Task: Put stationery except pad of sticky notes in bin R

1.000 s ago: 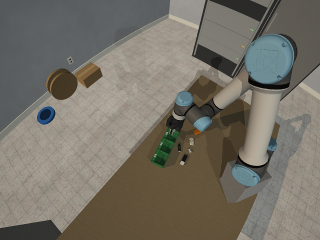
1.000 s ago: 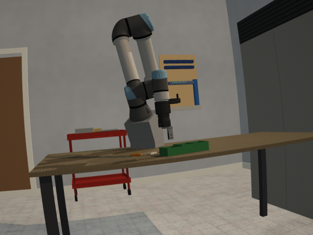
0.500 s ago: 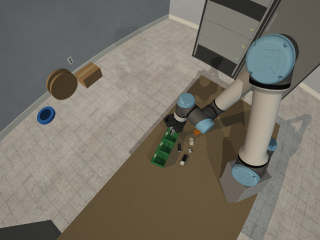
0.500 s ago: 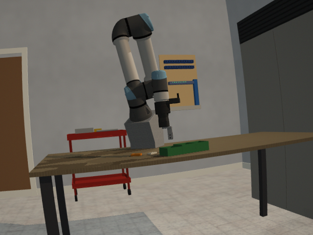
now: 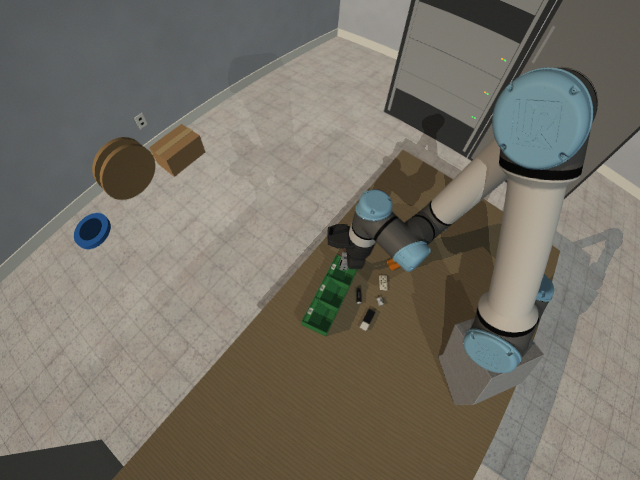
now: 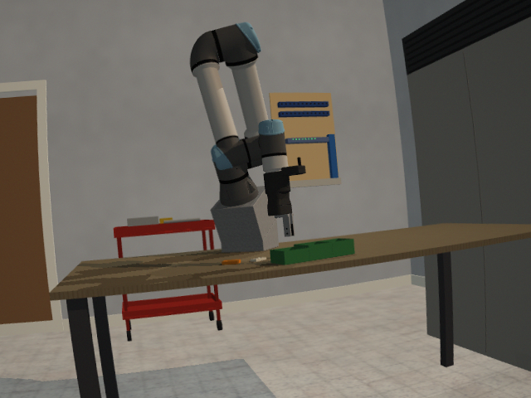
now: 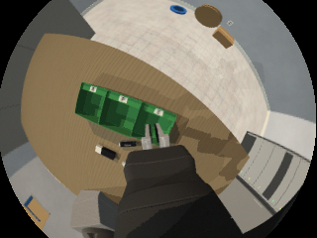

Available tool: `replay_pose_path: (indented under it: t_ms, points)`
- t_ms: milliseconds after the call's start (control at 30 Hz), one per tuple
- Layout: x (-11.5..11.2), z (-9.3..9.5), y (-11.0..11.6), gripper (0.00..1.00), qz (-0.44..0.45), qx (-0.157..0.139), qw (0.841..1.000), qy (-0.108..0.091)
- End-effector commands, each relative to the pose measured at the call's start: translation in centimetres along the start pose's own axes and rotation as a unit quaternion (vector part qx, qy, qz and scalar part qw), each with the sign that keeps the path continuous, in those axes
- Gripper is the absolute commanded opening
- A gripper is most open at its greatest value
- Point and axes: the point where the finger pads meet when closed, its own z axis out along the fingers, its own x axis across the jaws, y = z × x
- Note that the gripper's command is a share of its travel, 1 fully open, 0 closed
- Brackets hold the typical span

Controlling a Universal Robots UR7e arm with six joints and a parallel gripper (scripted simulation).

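With our hand [image 5: 343, 262] [image 6: 288, 235] [image 7: 153, 129] slightly apart, apparently empty, we risk nudging the green bins [image 5: 314, 328] [image 6: 313, 253] [image 7: 116, 127] if we swing low toward nine o'clock in the wrist view.

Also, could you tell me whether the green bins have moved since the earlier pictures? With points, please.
No, the green bins [image 5: 316, 328] [image 6: 313, 254] [image 7: 116, 128] keep the same place against the table's edge in the top view.
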Motion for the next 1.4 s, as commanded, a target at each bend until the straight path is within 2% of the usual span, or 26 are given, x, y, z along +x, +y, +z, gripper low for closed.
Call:
replay_pose_path:
  t_ms: [0, 233, 367, 1167, 1367]
  points:
    - [0.0, 0.0, -0.1, 0.31, 0.078, -0.004, 0.997, 0.003]
    - [0.0, 0.0, -0.1, 0.31, 0.174, -0.011, 0.985, 0.006]
    - [0.0, 0.0, -0.1, 0.31, 0.174, -0.011, 0.985, 0.006]
    - [0.1, 5.8, 0.1, 0.31, 0.174, -0.011, 0.985, 0.006]
    - [0.1, 5.9, 0.1, 0.31, 0.174, -0.011, 0.985, 0.006]
